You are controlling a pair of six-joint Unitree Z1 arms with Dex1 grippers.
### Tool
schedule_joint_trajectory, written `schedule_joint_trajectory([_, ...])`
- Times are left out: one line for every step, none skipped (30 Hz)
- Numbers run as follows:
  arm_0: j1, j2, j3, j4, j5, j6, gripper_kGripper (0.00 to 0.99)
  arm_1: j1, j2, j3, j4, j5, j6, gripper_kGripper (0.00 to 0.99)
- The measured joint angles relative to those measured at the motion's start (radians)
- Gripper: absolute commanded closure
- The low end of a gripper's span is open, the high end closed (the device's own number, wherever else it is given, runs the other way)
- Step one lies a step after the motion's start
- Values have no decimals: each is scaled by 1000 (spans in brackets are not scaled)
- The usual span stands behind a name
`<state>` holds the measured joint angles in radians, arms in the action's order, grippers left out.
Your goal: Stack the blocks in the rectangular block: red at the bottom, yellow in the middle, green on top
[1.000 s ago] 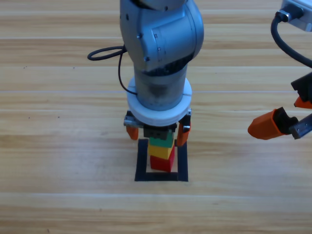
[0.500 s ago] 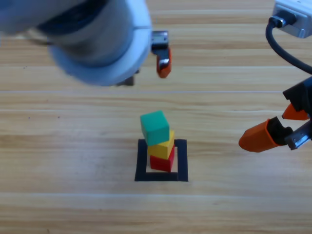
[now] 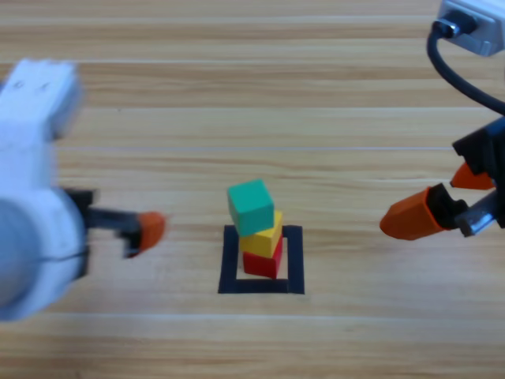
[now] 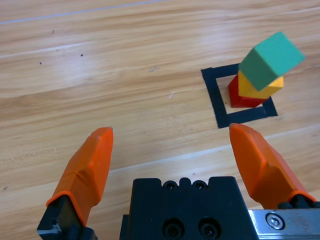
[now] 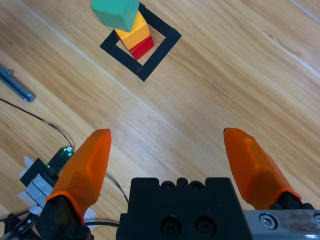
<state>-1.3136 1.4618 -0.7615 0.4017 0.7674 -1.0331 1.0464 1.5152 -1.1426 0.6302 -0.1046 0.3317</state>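
Three cubes stand as one stack inside the black tape square [image 3: 261, 263] on the wooden surface [image 3: 260, 103]. At the base sits the red cube [image 3: 262, 262], resting on the bare wood within the outline, toward the square's near side in the high view. On it lies the yellow cube [image 3: 261, 240], turned a little against the red one. Topmost is the green cube [image 3: 251, 207], sitting on the yellow cube and shifted toward the left, so that it overhangs the cube beneath on that side. Nothing touches the stack.

Left of the square, the left claw [image 3: 142, 234] is raised and well apart from the stack, with one orange jaw tip pointing toward it. Seen from the left wrist, its two jaws are spread wide with only bare wood between them, and the stack stands farther off at the upper right.

Over at the right edge, the right claw [image 3: 446, 197] is also well apart from the square. From the right wrist, its jaws are likewise spread wide and grip nothing, with the stack far off at the top left. Thin black cable [image 5: 35, 120] and a small board with green lights [image 5: 56, 159] lie on the wood at that view's lower left.
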Motion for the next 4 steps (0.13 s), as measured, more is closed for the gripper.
schedule_joint_trajectory([0, -49, 82, -76, 9, 31, 0, 0, 0, 0, 0, 0, 0, 1])
schedule_joint_trajectory([0, -66, 116, -113, 10, 45, 0, 0, 0, 1, 0, 0, 0, 1])
schedule_joint_trajectory([-1, -79, 144, -150, 11, 56, 0, 0, 0, 1, 0, 0, 0, 1])
schedule_joint_trajectory([-1, -97, 190, -207, 11, 76, 0, 0, 0, 1, 0, 0, 0, 1])
